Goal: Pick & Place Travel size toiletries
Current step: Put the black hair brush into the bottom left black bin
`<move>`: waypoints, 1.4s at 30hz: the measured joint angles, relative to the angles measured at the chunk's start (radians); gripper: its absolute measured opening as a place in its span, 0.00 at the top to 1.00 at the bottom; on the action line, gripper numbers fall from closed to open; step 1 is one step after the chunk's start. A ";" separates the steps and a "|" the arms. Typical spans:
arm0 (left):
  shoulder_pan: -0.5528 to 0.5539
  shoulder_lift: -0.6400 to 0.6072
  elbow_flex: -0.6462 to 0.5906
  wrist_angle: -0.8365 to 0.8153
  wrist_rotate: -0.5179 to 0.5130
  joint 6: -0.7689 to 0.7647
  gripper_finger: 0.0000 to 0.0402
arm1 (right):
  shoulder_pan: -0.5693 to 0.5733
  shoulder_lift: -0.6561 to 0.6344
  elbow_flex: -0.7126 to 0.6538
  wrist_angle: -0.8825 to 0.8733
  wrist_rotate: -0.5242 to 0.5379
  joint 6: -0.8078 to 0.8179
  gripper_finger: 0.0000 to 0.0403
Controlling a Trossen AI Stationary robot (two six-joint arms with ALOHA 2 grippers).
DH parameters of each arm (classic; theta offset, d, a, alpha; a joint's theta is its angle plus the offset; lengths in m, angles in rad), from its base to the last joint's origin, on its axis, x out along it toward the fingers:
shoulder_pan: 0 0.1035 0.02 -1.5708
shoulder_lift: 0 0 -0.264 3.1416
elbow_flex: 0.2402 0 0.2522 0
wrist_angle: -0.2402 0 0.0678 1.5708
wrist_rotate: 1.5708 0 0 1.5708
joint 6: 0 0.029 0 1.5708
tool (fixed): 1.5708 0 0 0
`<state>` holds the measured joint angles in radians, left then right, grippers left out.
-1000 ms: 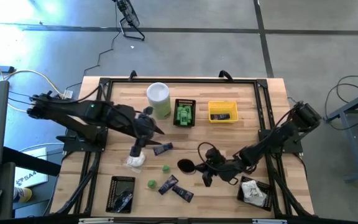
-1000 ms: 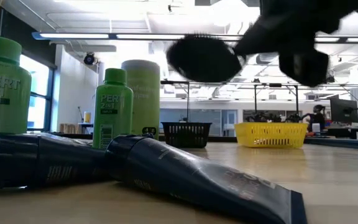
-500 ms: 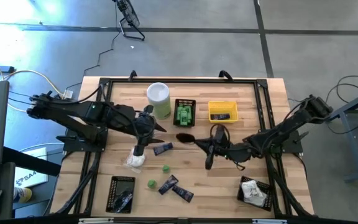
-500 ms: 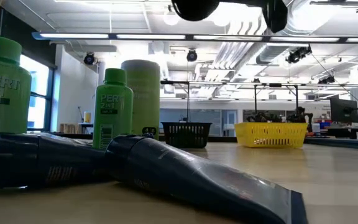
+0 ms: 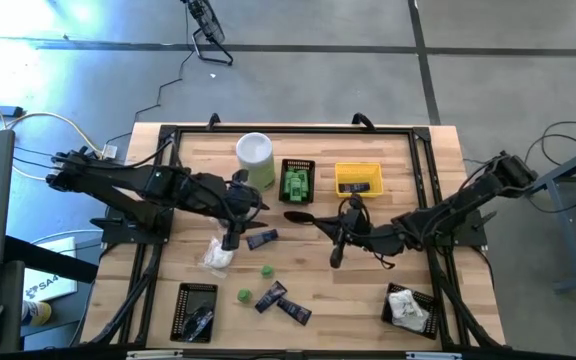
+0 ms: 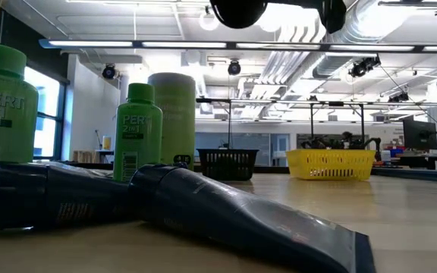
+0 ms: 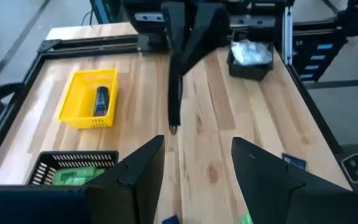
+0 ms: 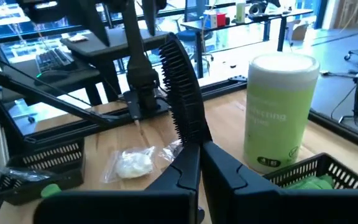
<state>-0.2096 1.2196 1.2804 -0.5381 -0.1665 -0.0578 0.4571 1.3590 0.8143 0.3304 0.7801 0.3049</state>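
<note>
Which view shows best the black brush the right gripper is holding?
Right wrist view: the black brush stands up close with its bristles plain, clamped in the right gripper. High view shows a small dark oval; low view only its underside; left wrist a thin edge.

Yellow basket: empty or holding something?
Holding something. The yellow basket has one dark tube lying inside, seen in the high and left wrist views.

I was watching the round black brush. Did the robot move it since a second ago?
Yes. The right gripper carried the black brush up the table, from near the front toward the black basket of green bottles.

Both green bottles (image 6: 137, 129) read "PERT 2in1" (the nearer one cut off at "PERT").
</note>
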 joint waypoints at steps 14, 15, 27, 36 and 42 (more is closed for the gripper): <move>0.000 0.021 0.000 -0.018 -0.002 0.184 0.55 | -0.059 -0.014 0.000 0.004 -0.082 -0.049 0.99; 0.000 0.025 0.000 -0.011 -0.002 0.184 0.55 | -0.065 -0.014 0.000 0.002 -0.083 -0.049 0.99; 0.000 0.027 0.000 -0.031 0.029 0.078 0.55 | -0.118 -0.013 0.000 0.000 -0.162 -0.042 0.99; 0.000 0.036 0.000 -0.041 0.019 0.154 0.55 | -0.127 -0.013 0.000 0.001 -0.162 -0.048 0.99; 0.000 0.035 0.000 -0.045 0.020 0.125 0.55 | -0.125 -0.013 0.000 0.001 -0.163 -0.048 0.99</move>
<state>-0.2092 1.2549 1.2800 -0.5834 -0.1463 0.0670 0.3317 1.3460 0.8143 0.3313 0.6170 0.2569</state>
